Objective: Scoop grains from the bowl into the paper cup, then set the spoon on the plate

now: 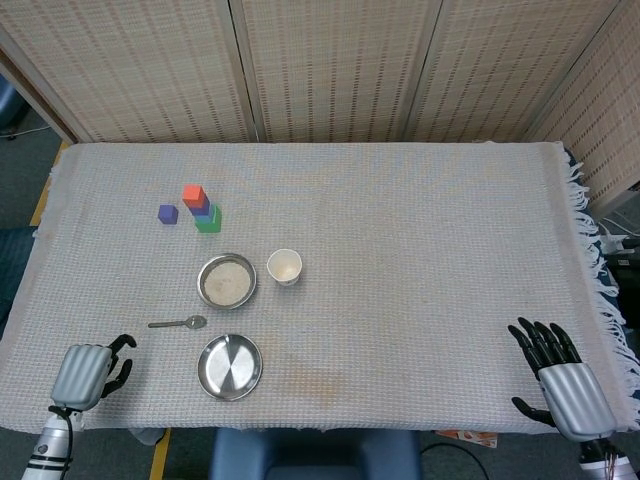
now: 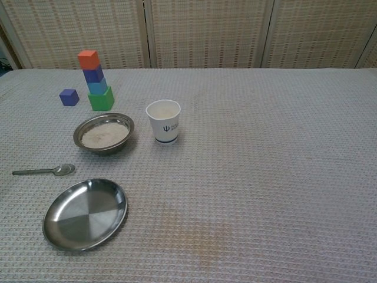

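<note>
A metal bowl (image 1: 227, 281) (image 2: 104, 133) of pale grains stands left of centre, and a white paper cup (image 1: 285, 267) (image 2: 164, 121) stands just to its right. The metal spoon (image 1: 178, 323) (image 2: 44, 171) lies flat on the cloth in front of the bowl, handle to the left. The empty round metal plate (image 1: 230, 366) (image 2: 85, 213) sits nearer the front edge. My left hand (image 1: 90, 372) hovers at the front left, short of the spoon, holding nothing, with its fingers bent downward. My right hand (image 1: 560, 385) is at the front right corner with its fingers spread. The chest view shows neither hand.
A tower of coloured blocks (image 1: 201, 208) (image 2: 94, 81) and a single purple cube (image 1: 168, 213) (image 2: 69, 97) stand behind the bowl at the left. A woven cloth (image 1: 420, 260) covers the table. Wicker screens close off the back.
</note>
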`<state>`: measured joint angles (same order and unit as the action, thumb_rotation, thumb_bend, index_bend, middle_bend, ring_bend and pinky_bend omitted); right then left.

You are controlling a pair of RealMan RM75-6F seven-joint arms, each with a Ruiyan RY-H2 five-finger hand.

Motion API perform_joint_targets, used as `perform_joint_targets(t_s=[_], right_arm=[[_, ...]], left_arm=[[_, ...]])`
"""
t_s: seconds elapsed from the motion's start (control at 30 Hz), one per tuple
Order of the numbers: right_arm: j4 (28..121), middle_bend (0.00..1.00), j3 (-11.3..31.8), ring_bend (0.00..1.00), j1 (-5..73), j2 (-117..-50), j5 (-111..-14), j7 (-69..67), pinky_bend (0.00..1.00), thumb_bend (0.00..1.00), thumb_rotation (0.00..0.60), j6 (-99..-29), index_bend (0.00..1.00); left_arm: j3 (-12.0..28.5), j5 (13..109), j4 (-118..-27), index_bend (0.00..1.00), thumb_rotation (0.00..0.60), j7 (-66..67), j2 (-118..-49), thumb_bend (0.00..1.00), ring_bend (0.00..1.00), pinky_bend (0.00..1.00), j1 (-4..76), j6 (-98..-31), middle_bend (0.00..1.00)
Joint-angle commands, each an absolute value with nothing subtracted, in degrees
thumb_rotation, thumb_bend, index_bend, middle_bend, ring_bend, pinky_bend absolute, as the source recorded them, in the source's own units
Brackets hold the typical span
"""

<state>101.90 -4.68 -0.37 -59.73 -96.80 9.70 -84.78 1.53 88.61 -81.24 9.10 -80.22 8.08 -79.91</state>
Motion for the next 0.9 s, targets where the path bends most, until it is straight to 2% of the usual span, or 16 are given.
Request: perform_joint_targets(t_s=[0.03,0.4,0.7,0.9], right_arm=[[101.93,0.0,-4.51,0.0,-0.64,-59.55,-96.96,9.27,0.0,0.04,0.6,-85.66,0.0],[102.13,0.0,-4.74,0.0,-0.6,-59.58,-97.17,9.45,0.0,0.04,0.6,-85.3,0.0],[102.25,0.0,-4.75,0.0,-0.39,-59.44,-96.77,9.53,0.0,0.04,0.6,-84.66,0.0],[102.3,0.0,-4.61,0.0,-0.53,-59.04,-96.54,9.04,0.0,0.04,0.6,-85.06,0.0]], left_arm=[[3.44,85.96,-78.89,0.45,0.6,11.42,-84.0,0.43,1.0,1.0,10.03,-77.7,1.0],[7.37,80.95,-69.59,0.5,0.6,11.43,-92.79,0.42,1.0,1.0,12.99,-76.14,1.0],[8.06,78.46,-64.17,0.43,0.6,14.04,-97.13,0.41,1.0,1.0,15.05,-73.82,1.0],[8.27,77.37,-63.35,0.44,0.6,15.31,-98.43,0.41,1.0,1.0,16.43,-72.22,1.0]])
